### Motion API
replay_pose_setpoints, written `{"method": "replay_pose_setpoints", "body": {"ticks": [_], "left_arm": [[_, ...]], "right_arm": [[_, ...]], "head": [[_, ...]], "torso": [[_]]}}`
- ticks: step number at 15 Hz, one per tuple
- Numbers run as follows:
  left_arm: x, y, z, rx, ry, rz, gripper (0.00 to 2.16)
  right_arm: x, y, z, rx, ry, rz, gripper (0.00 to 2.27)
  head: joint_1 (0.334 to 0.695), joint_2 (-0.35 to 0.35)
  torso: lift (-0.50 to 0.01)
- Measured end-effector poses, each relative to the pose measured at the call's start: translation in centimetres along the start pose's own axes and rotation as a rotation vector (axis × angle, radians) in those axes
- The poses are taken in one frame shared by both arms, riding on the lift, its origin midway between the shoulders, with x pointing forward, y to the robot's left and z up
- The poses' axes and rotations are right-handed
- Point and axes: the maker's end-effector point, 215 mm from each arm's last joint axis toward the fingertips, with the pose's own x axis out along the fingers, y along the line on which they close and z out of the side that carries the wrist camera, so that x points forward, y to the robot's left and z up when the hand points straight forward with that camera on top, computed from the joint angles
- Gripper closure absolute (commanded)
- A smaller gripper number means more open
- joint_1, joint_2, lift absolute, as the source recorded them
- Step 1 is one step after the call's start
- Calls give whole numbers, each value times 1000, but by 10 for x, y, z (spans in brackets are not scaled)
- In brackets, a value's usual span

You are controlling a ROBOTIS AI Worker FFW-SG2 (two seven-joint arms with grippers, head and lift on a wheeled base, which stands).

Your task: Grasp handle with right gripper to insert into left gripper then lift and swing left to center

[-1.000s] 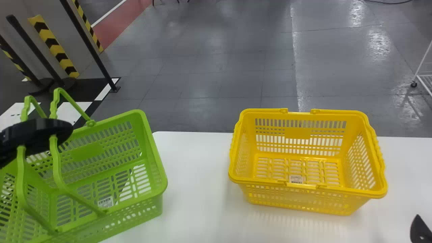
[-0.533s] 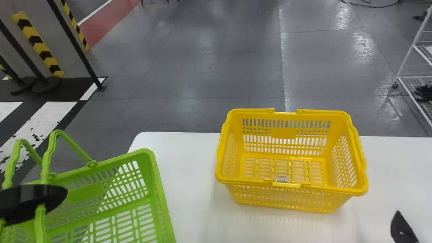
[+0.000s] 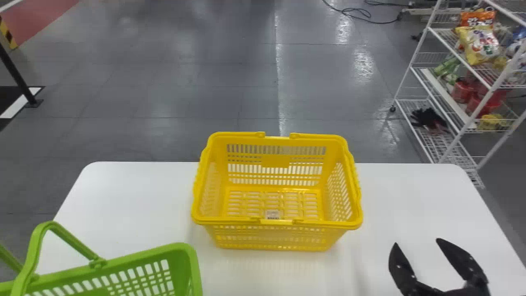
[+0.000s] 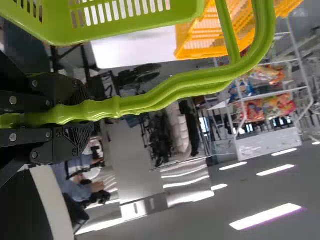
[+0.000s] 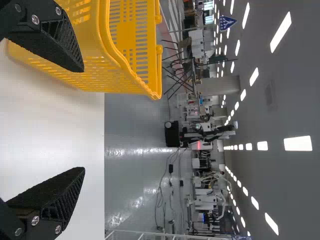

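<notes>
The green basket (image 3: 123, 271) is at the head view's bottom left, one handle (image 3: 35, 242) standing above its rim. In the left wrist view, my left gripper (image 4: 82, 116) is closed around the green basket's two handles (image 4: 165, 97), which run side by side; part of the basket (image 4: 115, 25) shows too. My right gripper (image 3: 421, 246) is open over the white table, right of the yellow basket and apart from it. In the right wrist view nothing is between the fingers of my right gripper (image 5: 84, 120).
A yellow basket (image 3: 275, 232) stands upright on the middle of the white table (image 3: 135, 197), its handles folded down along the rim. Beyond the table's right end is a white wire shelf (image 3: 456, 111) with packets and other goods.
The head view has swung right, moving the yellow basket and room leftward in it. The green basket sits lower in view, and my right gripper shows more fully.
</notes>
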Motion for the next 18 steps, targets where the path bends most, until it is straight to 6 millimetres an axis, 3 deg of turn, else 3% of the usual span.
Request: {"method": "replay_pose_setpoints", "body": {"ticks": [6, 10, 18], "left_arm": [[69, -9, -27, 31, 107, -122, 1943], [104, -21, -38, 63, 152, -193, 1943], [166, -6, -57, 100, 264, -197, 1943]], "right_arm": [[-4, 1, 4, -3, -2, 2, 103], [-6, 5, 10, -6, -9, 8, 103], [-10, 12, 14, -5, -12, 17, 103]], "head": [[695, -282], [695, -350], [695, -350]], "torso": [[-93], [-93], [-93]]}}
